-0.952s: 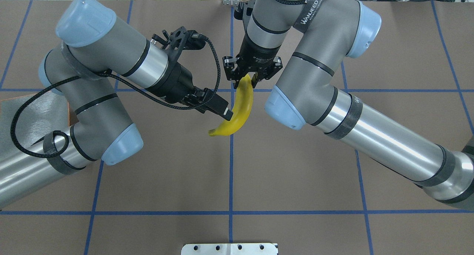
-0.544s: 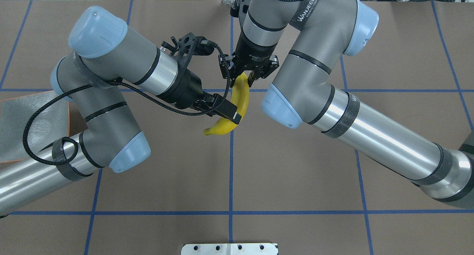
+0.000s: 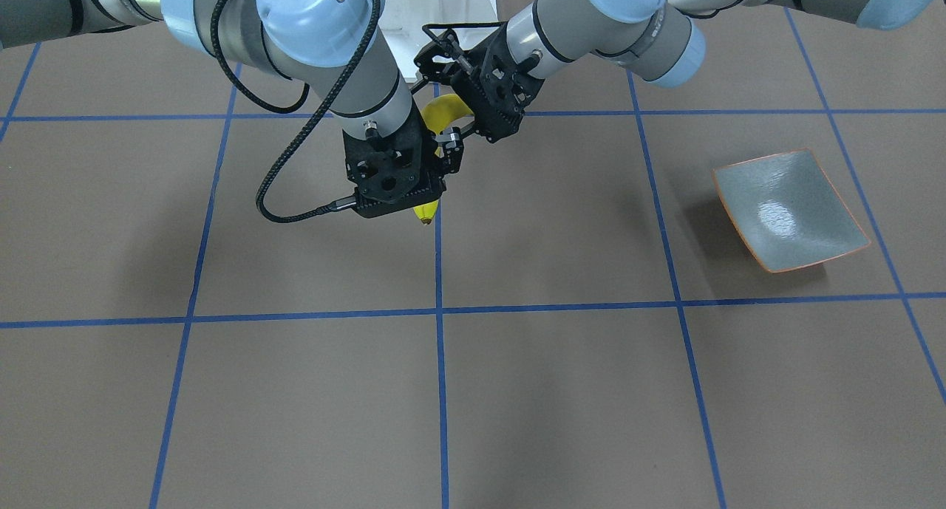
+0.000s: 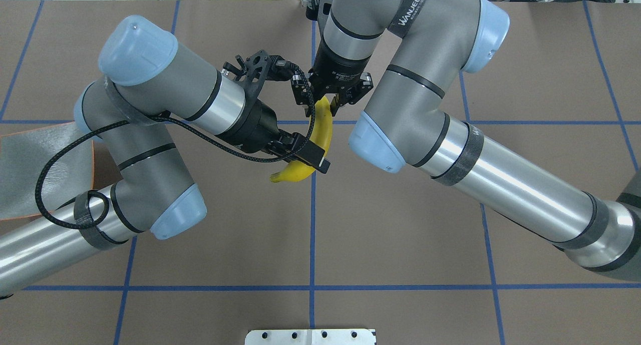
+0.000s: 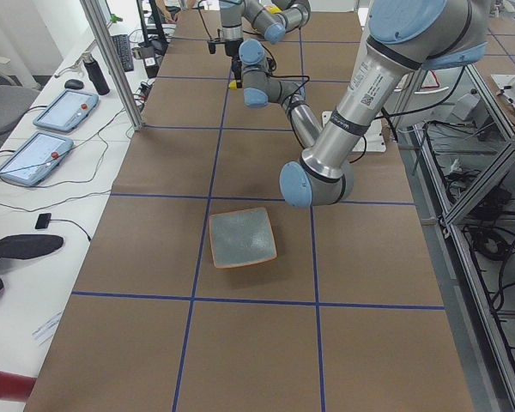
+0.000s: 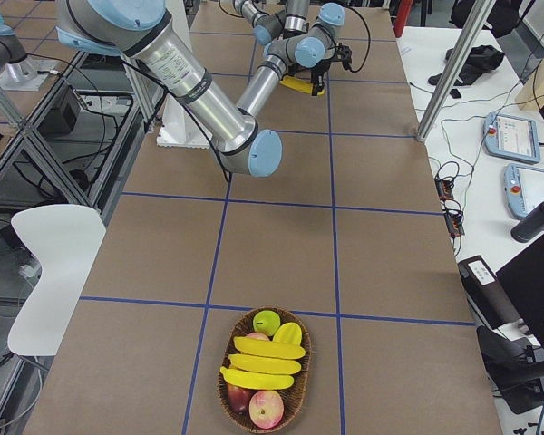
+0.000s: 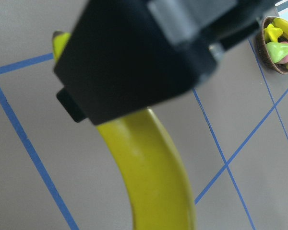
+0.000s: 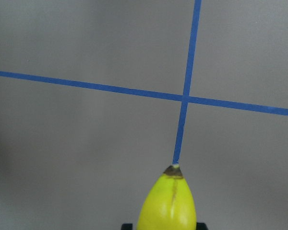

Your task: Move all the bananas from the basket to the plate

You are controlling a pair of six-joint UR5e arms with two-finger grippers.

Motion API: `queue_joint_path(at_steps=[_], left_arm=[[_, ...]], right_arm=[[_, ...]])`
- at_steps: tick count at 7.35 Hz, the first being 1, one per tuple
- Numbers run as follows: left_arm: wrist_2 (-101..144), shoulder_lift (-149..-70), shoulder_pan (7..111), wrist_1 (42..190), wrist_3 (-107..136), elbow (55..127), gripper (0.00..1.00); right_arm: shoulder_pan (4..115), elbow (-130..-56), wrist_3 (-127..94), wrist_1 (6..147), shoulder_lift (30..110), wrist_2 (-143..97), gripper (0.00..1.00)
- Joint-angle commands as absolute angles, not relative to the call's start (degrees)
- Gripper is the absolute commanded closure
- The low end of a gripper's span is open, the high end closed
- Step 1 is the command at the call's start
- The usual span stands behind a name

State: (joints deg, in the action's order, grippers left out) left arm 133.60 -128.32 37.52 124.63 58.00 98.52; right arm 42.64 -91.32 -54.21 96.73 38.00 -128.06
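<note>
You're working in a robotics lab, not a home or a shop. Two grey industrial arms, the left arm (image 4: 150, 109) and the right arm (image 4: 501, 175), stand at a long table (image 4: 400, 225) covered in brown sheet and marked off by a blue tape grid (image 4: 312, 235). On your side an aluminium post (image 5: 112, 60) rises at the table's edge. Teach pendants (image 5: 64, 110) and a keyboard (image 5: 122, 53) lie on the white bench (image 5: 69, 197) beside it. Across the table are open metal framing (image 5: 489, 172) and a white chair (image 6: 54, 272).

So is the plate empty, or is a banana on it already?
Empty. The plate shows bare glaze in the front-facing and left views; the lifted banana is held apart from it.
</note>
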Motion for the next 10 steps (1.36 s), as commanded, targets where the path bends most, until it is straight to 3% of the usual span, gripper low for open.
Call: queue_joint_path(at_steps=[1, 3, 4, 5, 6, 10], left_arm=[[133.6, -128.3, 37.4, 124.6, 58.0, 98.4, 0.31], [133.5, -128.3, 37.4, 124.6, 58.0, 98.4, 0.55], [133.4, -128.3, 37.4, 124.7, 58.4, 98.4, 1.0], [133.4, -128.2, 37.4, 124.7, 60.4, 98.5, 1.0], [133.3, -128.1, 37.4, 124.7, 61.9, 98.7, 1.0], [133.4, -127.3, 37.7, 124.7, 62.6, 100.3, 1.0]], right_arm=[[42.5, -91.3, -54.1, 96.7, 38.0, -128.1, 1.0], [42.5, -91.3, -53.8, 96.7, 38.0, -128.4, 1.0], [42.5, -91.2, -53.2, 95.5, 38.0, -129.0, 1.0], [42.5, -91.2, -52.8, 94.6, 38.1, -129.8, 1.0], [42.5, -91.1, -52.8, 92.7, 38.3, -129.6, 0.01], [43.9, -92.3, -52.8, 91.3, 40.5, -130.9, 0.0]])
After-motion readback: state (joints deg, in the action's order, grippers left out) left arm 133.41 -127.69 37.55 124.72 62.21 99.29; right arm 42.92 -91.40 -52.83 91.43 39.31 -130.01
